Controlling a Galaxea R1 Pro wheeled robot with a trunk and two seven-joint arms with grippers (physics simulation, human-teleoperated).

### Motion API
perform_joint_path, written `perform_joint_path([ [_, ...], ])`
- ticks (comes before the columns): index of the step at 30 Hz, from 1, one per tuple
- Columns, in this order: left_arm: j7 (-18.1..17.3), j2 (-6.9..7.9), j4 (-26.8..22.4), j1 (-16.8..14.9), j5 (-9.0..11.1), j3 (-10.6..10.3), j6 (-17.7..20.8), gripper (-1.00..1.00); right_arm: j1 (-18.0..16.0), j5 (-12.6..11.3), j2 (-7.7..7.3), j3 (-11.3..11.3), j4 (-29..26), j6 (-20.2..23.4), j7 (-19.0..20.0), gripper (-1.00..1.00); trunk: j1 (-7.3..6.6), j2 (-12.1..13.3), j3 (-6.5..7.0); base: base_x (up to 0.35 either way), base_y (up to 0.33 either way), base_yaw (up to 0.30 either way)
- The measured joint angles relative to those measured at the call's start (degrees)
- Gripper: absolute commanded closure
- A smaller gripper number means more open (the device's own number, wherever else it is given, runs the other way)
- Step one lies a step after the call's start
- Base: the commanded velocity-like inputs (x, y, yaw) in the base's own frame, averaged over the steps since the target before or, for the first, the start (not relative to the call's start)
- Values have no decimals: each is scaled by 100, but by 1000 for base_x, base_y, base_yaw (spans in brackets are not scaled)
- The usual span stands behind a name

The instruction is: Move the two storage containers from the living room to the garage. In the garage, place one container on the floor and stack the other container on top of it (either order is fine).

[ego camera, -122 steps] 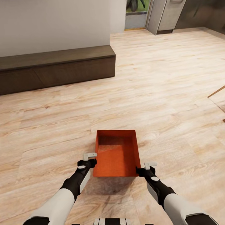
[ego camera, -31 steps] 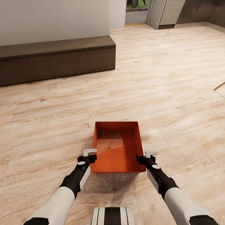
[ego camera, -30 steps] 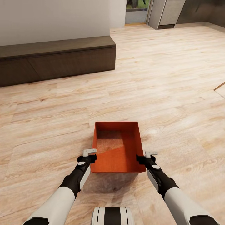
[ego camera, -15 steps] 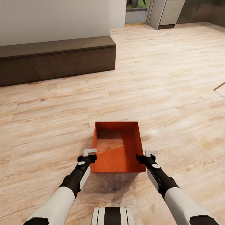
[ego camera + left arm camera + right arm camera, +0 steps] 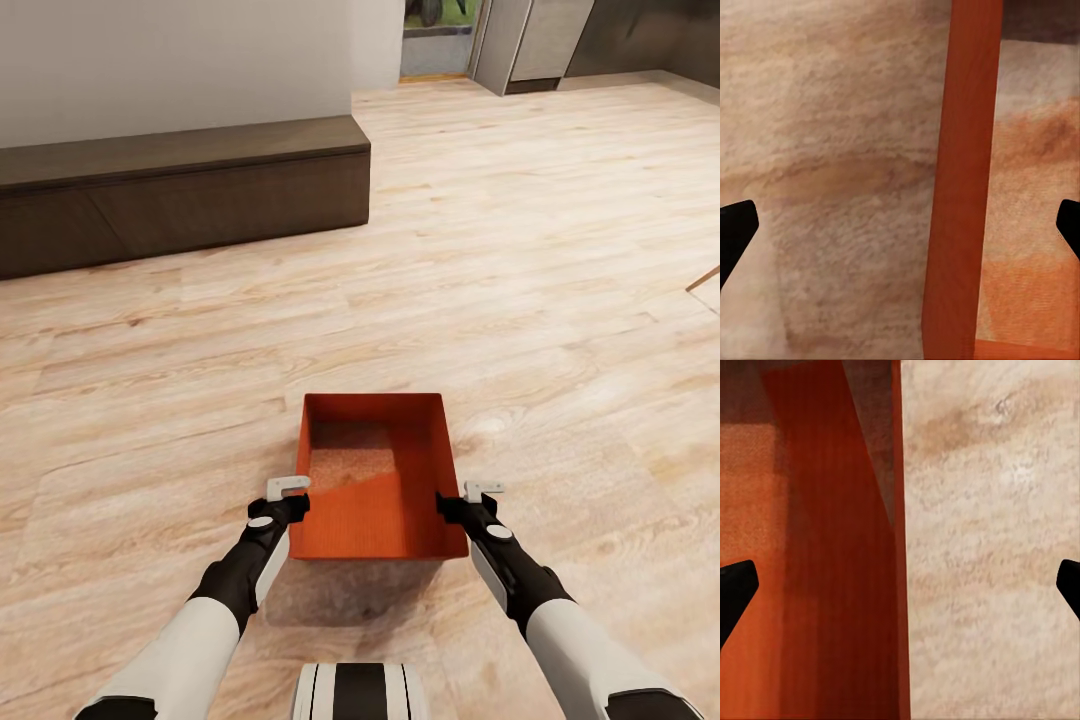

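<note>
- Straddling the bin's two long walls, the left gripper (image 5: 291, 497) and the right gripper (image 5: 466, 502) sit partway along its sides; a hold from both sides would keep a wide, open-top box level while the base drives.
- Looking along the left wrist camera, the black fingertips (image 5: 735, 236) stand far apart at the frame edges with the orange wall between them and no visible contact, so the jaws look spread around the wall. The right wrist camera gives the same picture, fingertips (image 5: 735, 589) wide, wall in the gap.
- Whether the bin is pinched or merely cradled, I cannot tell.
- Carried low in front of the trunk, the storage container (image 5: 378, 478) casts a shadow on the planks under its near edge, which suggests it hangs just above the light wood floor (image 5: 520, 300).
- Further off, a long dark bench (image 5: 180, 195) runs along the white wall to the left.
- Beyond it, a doorway (image 5: 438, 40) opens at the far end. No grey concrete is visible, so the carry to the garage is judged unfinished.
</note>
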Motion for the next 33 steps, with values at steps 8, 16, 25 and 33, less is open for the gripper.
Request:
perform_joint_path([
  [8,3,0,-2,0,-2,0,0,-100,0,7,1,6,0,0,1,-100,1,0,0,8,0,0],
  [16,3,0,0,0,0,0,1,-100,0,7,1,9,0,-6,1,-100,-1,0,0,43,0,0],
  [25,3,0,0,0,0,0,0,-100,0,7,1,13,0,-8,-4,-100,1,0,0,60,0,0],
  [33,-4,0,6,0,1,0,0,-100,0,12,7,49,0,-8,-10,-100,1,0,0,2,0,0],
])
